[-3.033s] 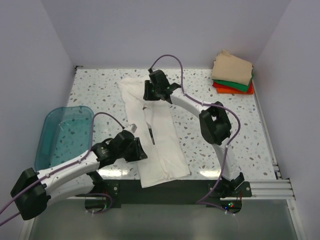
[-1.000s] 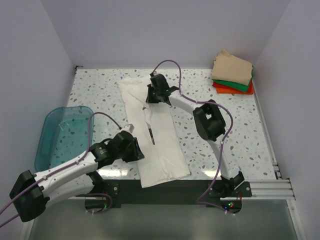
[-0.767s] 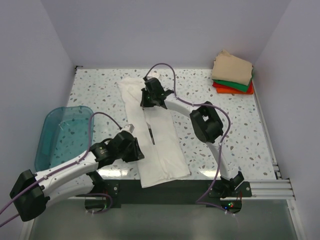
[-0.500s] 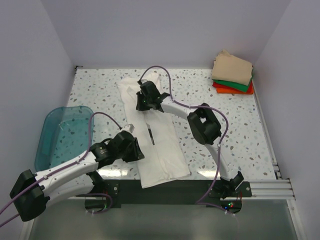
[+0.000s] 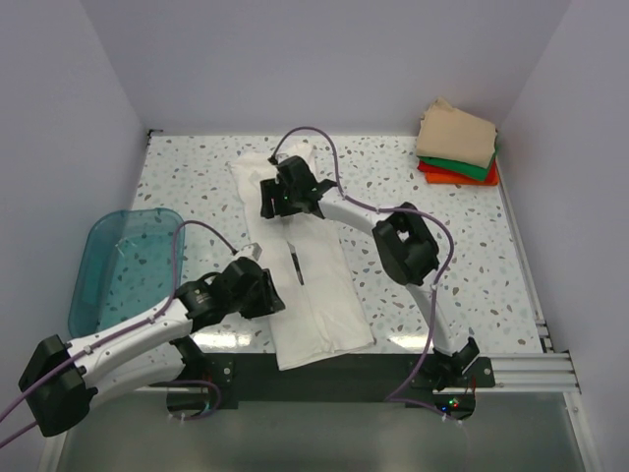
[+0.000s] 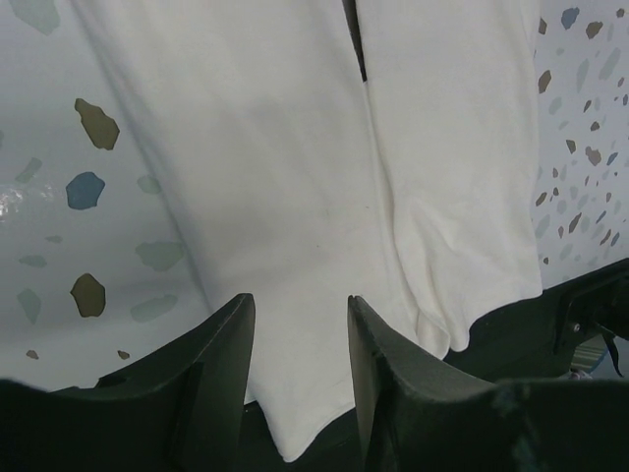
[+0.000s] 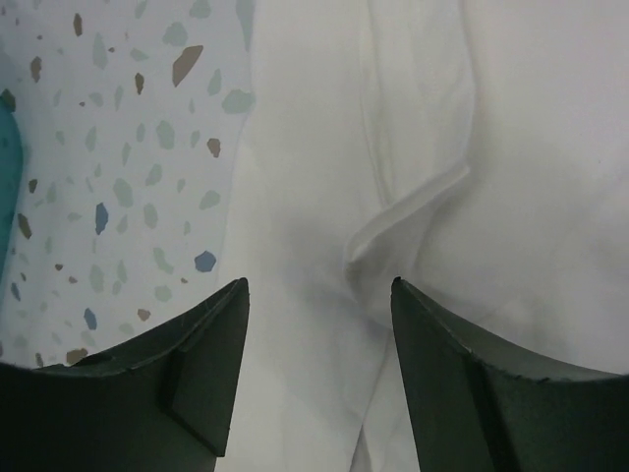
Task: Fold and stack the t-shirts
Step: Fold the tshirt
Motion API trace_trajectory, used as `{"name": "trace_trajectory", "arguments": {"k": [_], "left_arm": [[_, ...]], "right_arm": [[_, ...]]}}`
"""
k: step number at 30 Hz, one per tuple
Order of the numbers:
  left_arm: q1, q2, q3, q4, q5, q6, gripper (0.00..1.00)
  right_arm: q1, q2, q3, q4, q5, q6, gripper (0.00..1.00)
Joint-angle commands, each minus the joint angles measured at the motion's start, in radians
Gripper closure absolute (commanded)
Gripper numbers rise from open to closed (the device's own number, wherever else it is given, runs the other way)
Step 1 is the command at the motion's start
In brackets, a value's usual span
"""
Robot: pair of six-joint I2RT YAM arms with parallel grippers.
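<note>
The right pincer [image 7: 319,287] has slid leftward since a second ago over the far end of the long, half-folded white cloth t-shirt [image 5: 316,280]. Its jaws, pinched shut then, now stand apart and empty, with a raised crease of the cloth just ahead of them. The left pincer [image 6: 300,307] stays at the shirt's near left edge, its jaws parted slightly wider, the cloth flat beneath them and ungripped.
</note>
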Motion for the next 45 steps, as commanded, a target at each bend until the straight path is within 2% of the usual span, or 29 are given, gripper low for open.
{"name": "trace_trajectory", "arguments": {"k": [1, 4, 9, 15, 19, 22, 28, 34, 38, 45], "left_arm": [[0.009, -0.042, 0.012, -0.023, -0.069, -0.042, 0.51], [0.036, -0.07, 0.019, -0.032, -0.11, -0.051, 0.47], [0.199, -0.004, 0.097, 0.031, -0.095, 0.053, 0.45], [0.395, 0.23, 0.274, 0.161, -0.067, 0.172, 0.49], [0.489, 0.425, 0.36, 0.248, -0.038, 0.19, 0.56], [0.51, 0.529, 0.406, 0.323, -0.021, 0.208, 0.62], [0.536, 0.724, 0.547, 0.325, -0.044, 0.247, 0.71], [0.563, 0.893, 0.657, 0.334, -0.038, 0.245, 0.78], [0.573, 1.002, 0.778, 0.295, -0.059, 0.265, 0.78], [0.609, 1.184, 0.944, 0.259, -0.009, 0.281, 0.79]], "right_arm": [[-0.031, -0.19, -0.024, 0.002, -0.042, -0.01, 0.36], [-0.082, -0.285, -0.129, 0.037, -0.076, 0.038, 0.31], [-0.155, -0.357, -0.277, -0.012, -0.03, 0.09, 0.31], [-0.194, -0.414, -0.451, -0.026, 0.036, 0.101, 0.37], [-0.208, -0.431, -0.509, -0.032, 0.051, 0.088, 0.42], [-0.208, -0.426, -0.526, -0.024, 0.034, 0.087, 0.49], [-0.2, -0.429, -0.554, 0.0, 0.002, 0.101, 0.6], [-0.172, -0.391, -0.545, 0.025, 0.0, 0.107, 0.63], [-0.171, -0.353, -0.511, 0.014, 0.02, 0.111, 0.63], [-0.172, -0.236, -0.393, -0.04, 0.04, 0.111, 0.63]]}}
